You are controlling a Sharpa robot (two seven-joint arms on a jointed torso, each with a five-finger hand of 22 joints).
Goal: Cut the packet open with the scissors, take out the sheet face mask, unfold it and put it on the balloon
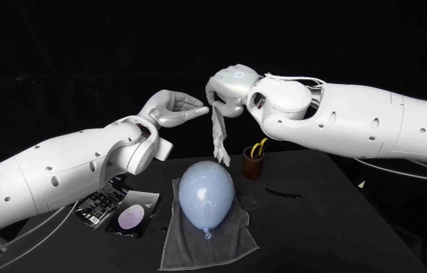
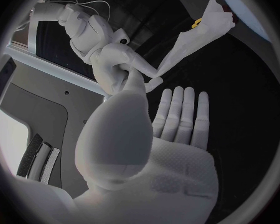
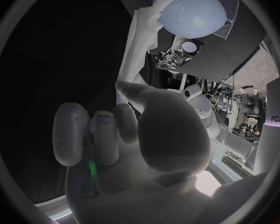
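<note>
My right hand is raised above the table and pinches the top of the white sheet mask, which hangs down as a narrow folded strip. The strip's lower end is just above the pale blue balloon, which lies on a grey towel. My left hand is at the same height, fingers together and slightly curled, its fingertips close to the mask's top; I cannot see a grip there. From the left wrist, the left hand faces the right hand and the mask. From the right wrist, the right hand holds the mask over the balloon.
The opened dark packet lies at the front left, beside a dark card with a pale oval. A brown cup behind the balloon holds the yellow-handled scissors. A small black scrap lies to the balloon's right.
</note>
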